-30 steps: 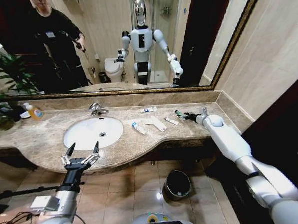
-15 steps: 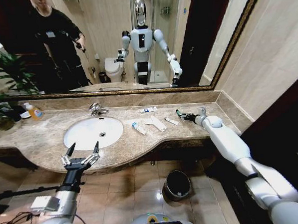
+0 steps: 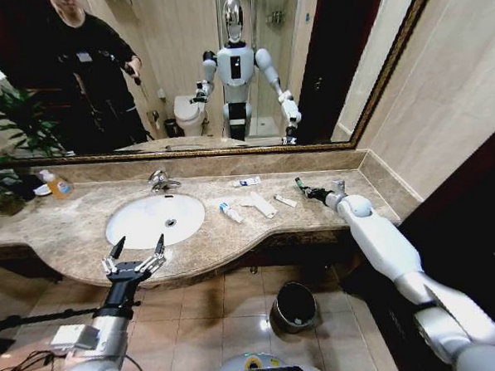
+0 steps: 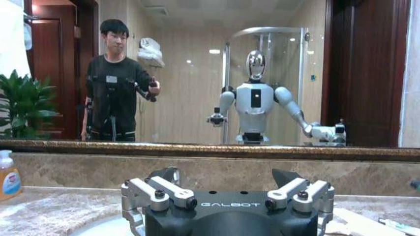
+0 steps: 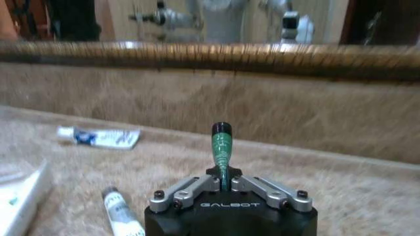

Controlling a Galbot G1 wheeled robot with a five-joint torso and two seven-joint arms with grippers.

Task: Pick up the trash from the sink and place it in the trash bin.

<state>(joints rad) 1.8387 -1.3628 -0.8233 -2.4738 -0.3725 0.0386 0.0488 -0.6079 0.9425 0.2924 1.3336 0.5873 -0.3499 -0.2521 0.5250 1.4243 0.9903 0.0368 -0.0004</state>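
The trash lies scattered on the tabletop [image 3: 76, 232] to the right of the sink [image 3: 155, 219], as we see from the head view: a small white tube with a blue end [image 3: 230, 212] just beside the basin, a flat white packet [image 3: 263, 205] next to it, another small tube [image 3: 285, 201] farther right, and one more white and blue tube [image 3: 247, 182] nearer the mirror. We see the right gripper [image 3: 307, 191] stretched out over the right part of the tabletop, clamped on a small green tube [image 3: 301, 184]. The left gripper [image 3: 136, 256] hangs in front of the tabletop edge below the sink, its fingers spread apart. The trash bin [image 3: 294, 306] stands on the floor under the tabletop. In the left wrist view we see the left gripper [image 4: 229, 189] with its fingers wide apart, facing the mirror, and an orange-liquid bottle [image 4: 8, 175] to one side. In the right wrist view we see the right gripper [image 5: 223, 181] closed on the green tube [image 5: 222, 147], which stands upright above the tabletop, with a white and blue tube [image 5: 98, 136] and a dark-capped white tube [image 5: 121, 212] lying nearby.
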